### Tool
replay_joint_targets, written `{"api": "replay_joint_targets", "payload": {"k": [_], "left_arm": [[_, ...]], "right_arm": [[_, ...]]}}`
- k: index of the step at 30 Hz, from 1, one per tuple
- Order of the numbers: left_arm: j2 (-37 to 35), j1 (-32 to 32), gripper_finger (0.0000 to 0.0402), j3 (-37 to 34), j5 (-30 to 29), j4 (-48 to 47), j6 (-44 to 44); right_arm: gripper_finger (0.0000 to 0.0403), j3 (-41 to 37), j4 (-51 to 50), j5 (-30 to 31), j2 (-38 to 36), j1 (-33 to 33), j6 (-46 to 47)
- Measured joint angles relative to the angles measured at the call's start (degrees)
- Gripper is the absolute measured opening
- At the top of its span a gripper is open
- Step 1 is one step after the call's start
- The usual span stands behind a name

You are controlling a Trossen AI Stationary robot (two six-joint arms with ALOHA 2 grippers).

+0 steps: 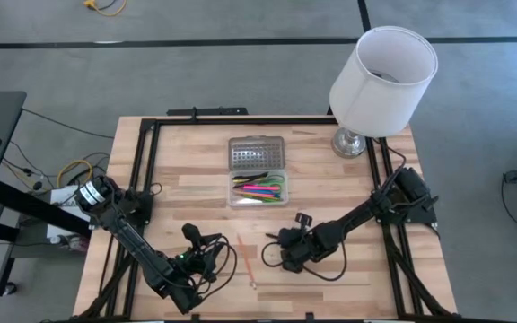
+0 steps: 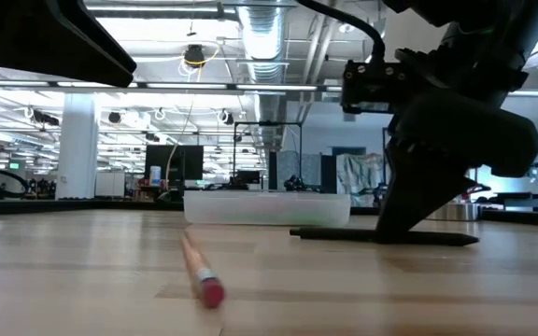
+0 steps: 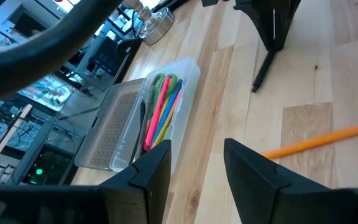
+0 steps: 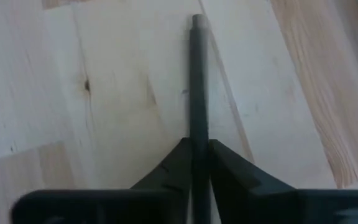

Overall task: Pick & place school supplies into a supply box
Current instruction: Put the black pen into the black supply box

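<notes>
The supply box (image 1: pixel 257 172) lies open at the table's middle, its grey ribbed lid (image 3: pixel 114 127) flat on the far side, with pink, yellow, green and blue pens in its clear tray (image 3: pixel 166 106). A black pen (image 2: pixel 344 234) lies on the wood near the box, and my right gripper (image 4: pixel 197 155) is shut on it. An orange pencil (image 1: pixel 247 260) with a pink eraser (image 2: pixel 211 294) rests flat on the table between the two grippers. My left gripper (image 3: pixel 197 171) hovers open near the front edge, holding nothing. My right gripper pinches the black pen's shaft (image 4: pixel 197 134) between its two fingers, about mid-length. The fingers (image 2: pixel 414 210) come from above, slanting steeply down, across the pen. The pen lies flat on the table along its whole length.
A white lamp (image 1: pixel 380 81) with a metal foot stands at the far right corner. A black frame (image 1: pixel 146 170) runs along the table's edges. Bare wood lies left of the box and along the front.
</notes>
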Motion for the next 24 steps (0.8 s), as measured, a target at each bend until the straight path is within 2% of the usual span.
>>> {"api": "replay_joint_targets", "payload": {"k": [4,10,16,24], "left_arm": [[0.0,0.0,0.0144,0.0,0.1,0.0,0.0],[0.0,0.0,0.0144,0.0,3.4,-1.6,-1.0],[0.0,0.0,0.0144,0.0,3.5,-4.3,-4.3],[0.0,0.0,0.0144,0.0,6.0,-9.0,-9.5]], "right_arm": [[0.0010,0.0,0.0,0.1,0.0,0.0,-1.1],[0.0031,0.0,0.0,0.7,0.0,0.0,-1.1],[0.0008,0.4,-0.4,0.9,0.1,0.0,-4.0],[0.0021,3.4,-4.1,-0.1,0.4,-0.1,-8.4]]}}
